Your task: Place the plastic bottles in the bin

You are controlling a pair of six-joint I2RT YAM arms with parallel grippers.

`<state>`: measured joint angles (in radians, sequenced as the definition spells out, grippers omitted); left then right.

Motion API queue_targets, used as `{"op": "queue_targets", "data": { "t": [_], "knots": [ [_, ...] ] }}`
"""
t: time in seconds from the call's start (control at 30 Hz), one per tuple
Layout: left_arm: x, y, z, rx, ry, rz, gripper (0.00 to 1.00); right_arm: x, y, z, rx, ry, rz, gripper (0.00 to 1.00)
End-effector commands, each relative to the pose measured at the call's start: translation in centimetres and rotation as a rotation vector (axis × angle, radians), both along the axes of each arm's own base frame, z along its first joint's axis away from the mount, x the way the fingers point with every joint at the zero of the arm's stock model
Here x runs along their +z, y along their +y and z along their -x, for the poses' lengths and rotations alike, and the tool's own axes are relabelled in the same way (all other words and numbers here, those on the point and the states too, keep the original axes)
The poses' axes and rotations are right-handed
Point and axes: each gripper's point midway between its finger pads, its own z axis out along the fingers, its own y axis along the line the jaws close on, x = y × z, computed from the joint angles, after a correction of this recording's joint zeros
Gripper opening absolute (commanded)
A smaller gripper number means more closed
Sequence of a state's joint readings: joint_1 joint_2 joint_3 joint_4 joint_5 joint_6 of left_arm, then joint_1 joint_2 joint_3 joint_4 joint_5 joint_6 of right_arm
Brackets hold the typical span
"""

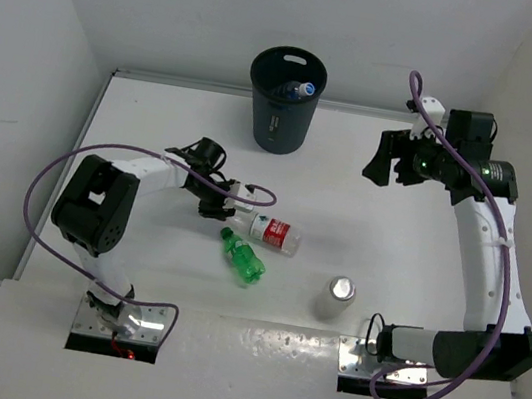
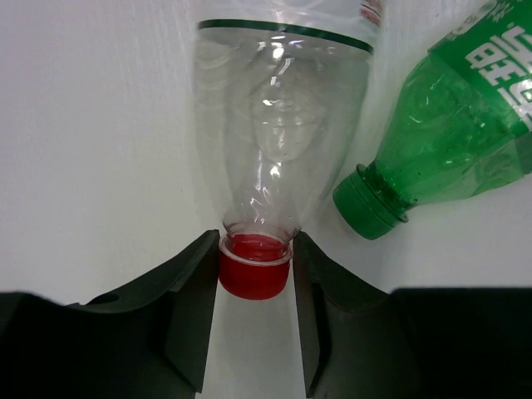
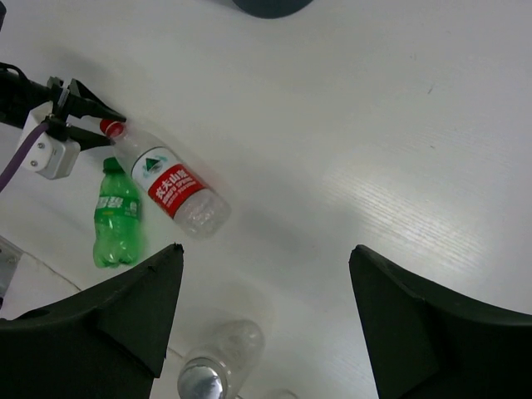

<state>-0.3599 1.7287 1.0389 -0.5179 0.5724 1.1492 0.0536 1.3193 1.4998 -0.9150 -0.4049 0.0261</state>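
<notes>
While the red-capped bottle is gripped, the holdings stand as follows.

Item 1: dark grey round tapered plastic bin, upright at twelve o'clock on the white table. One clear blue-capped bottle is seen inside it.

Item 2: clear plastic bottle with red cap and red-white label, lying on its side near the table's centre, cap toward nine o'clock.

Item 3: green plastic bottle, lying just beside item 2 at its six o'clock, caps close together.

Item 4: pale bottle with silvery top, lying at four o'clock of item 2, well apart.

Item 5: left gripper, jaws closed on the red cap and neck ring.

Item 6: right gripper, held high at two o'clock, jaws wide, nothing carried.

Handling note: the black fingers are best advanced past the cap, so the neck or shoulder is clamped. A cap alone may be twisted out. The grip should be kept clear of the green cap. The lift should be made straight up before item 2 is carried toward twelve o'clock and released over the rim.
</notes>
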Motion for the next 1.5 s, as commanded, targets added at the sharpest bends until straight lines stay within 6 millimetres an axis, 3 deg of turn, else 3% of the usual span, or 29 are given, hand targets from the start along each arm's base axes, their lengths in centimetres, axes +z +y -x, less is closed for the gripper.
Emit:
{"op": "queue_targets", "data": {
  "t": [0.0, 0.13, 0.23, 0.37, 0.5, 0.53, 0.57, 0.7, 0.87, 1.03, 1.17, 1.47],
  "knots": [
    [0.4, -0.4, -0.9, -0.036, -0.052, -0.006, 0.41, 0.5, -0.1, 0.2, 0.008, -0.025, 0.006, 0.80],
    [-0.2, -0.1, -0.3, -0.026, -0.030, -0.020, 0.31, 0.2, 0.3, 0.6, 0.030, -0.008, -0.006, 0.80],
    [1.3, 0.2, -0.5, 0.034, -0.021, 0.031, 0.23, 0.2, 0.9, 0.9, 0.102, -0.041, 0.043, 0.80],
    [5.8, -0.5, -0.8, 0.103, 0.015, 0.161, 0.19, 0.6, 2.5, 1.9, 0.248, -0.127, 0.141, 0.79],
    [9.2, -0.8, -0.6, 0.144, 0.079, 0.194, 0.16, 1.0, 3.8, 2.4, 0.343, -0.228, 0.251, 0.77],
    [9.5, -0.8, 0.8, 0.138, 0.135, 0.172, 0.15, 1.3, 4.4, 2.4, 0.391, -0.269, 0.279, 0.77],
    [11.2, -1.2, 0.1, 0.133, 0.125, 0.185, 0.12, 1.3, 5.1, 2.8, 0.425, -0.277, 0.286, 0.77],
    [13.8, -2.2, 1.8, 0.107, 0.210, 0.256, 0.12, 2.3, 6.9, 4.3, 0.549, -0.387, 0.329, 0.79],
    [17.0, -3.5, 3.0, 0.112, 0.268, 0.334, 0.11, 1.2, 9.7, 5.7, 0.680, -0.500, 0.419, 0.82],
    [17.8, -4.9, 4.0, 0.119, 0.407, 0.329, 0.09, 0.4, 11.2, 6.2, 0.757, -0.632, 0.549, 0.83],
    [19.0, -6.1, 4.5, 0.164, 0.493, 0.351, 0.07, -0.7, 12.3, 7.0, 0.839, -0.636, 0.599, 0.85],
    [20.1, -8.0, 6.5, 0.167, 0.506, 0.335, 0.07, -3.1, 14.0, 5.9, 0.899, -0.625, 0.699, 0.85]
  ]
}}
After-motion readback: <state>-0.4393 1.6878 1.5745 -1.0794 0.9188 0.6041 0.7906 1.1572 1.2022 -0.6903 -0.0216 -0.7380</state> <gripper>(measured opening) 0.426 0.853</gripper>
